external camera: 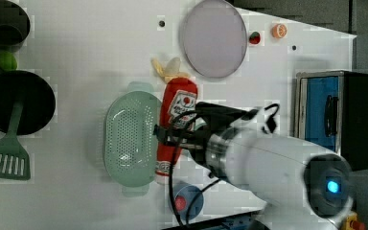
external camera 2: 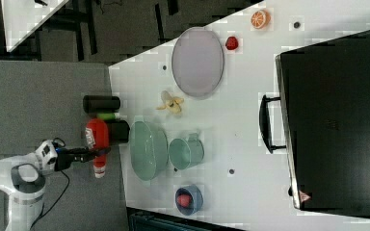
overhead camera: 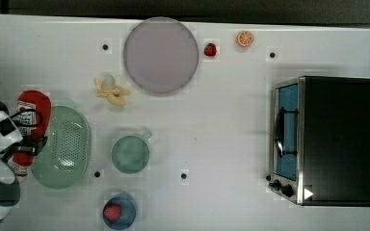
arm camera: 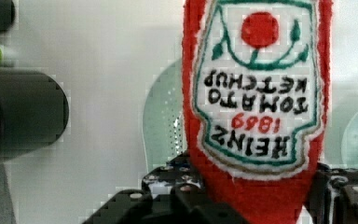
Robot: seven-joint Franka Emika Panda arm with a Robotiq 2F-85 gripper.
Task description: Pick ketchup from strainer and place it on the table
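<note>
My gripper (overhead camera: 29, 144) is shut on the ketchup (overhead camera: 33, 111), a red plush bottle with a white label, gripping it near the white cap end. The bottle hangs in the air, off the top view's left side of the pale green strainer (overhead camera: 65, 147), whose perforated bottom holds nothing. In the left view the ketchup (external camera: 178, 103) lies alongside the strainer (external camera: 129, 139) with the gripper (external camera: 165, 136) across it. The wrist view shows the label (arm camera: 256, 93) close up between the black fingers (arm camera: 182, 189). The white table (overhead camera: 212, 125) lies below.
A green mug (overhead camera: 130, 154) stands to the top view's right of the strainer. A blue bowl (overhead camera: 119, 211) holds something red. A banana (overhead camera: 111, 91), grey plate (overhead camera: 161, 54), strawberry (overhead camera: 210, 49) and orange slice (overhead camera: 244, 38) lie further off. A toaster oven (overhead camera: 327, 139) fills the top view's right.
</note>
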